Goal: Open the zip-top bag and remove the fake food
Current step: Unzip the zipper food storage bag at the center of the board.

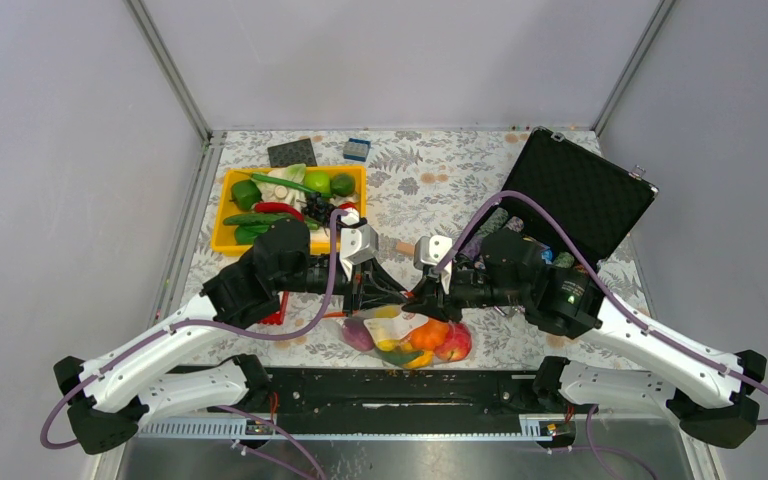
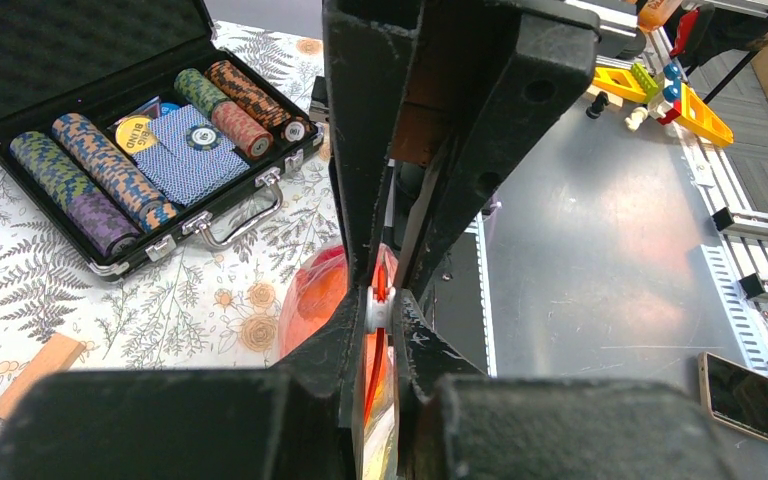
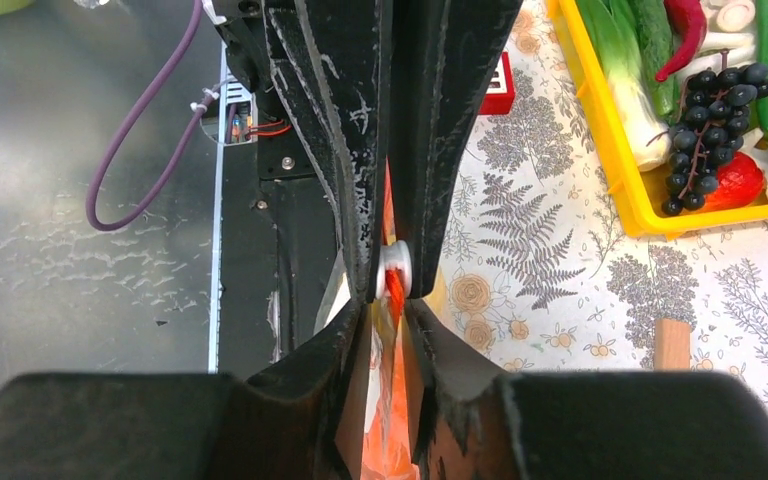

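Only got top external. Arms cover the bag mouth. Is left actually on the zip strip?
Observer: Yes. The left wrist view shows the left gripper shut on the red-orange zip strip of the zip-top bag.
Operator: And right?
Observer: In the right wrist view the strip also runs between the fingers of the right gripper. They sit close around it, but I can't tell if it's clamped.
Operator: Anything between the two grippers?
Observer: A small white round piece sits on the strip where the two sets of fingertips meet. I can't tell what it is.
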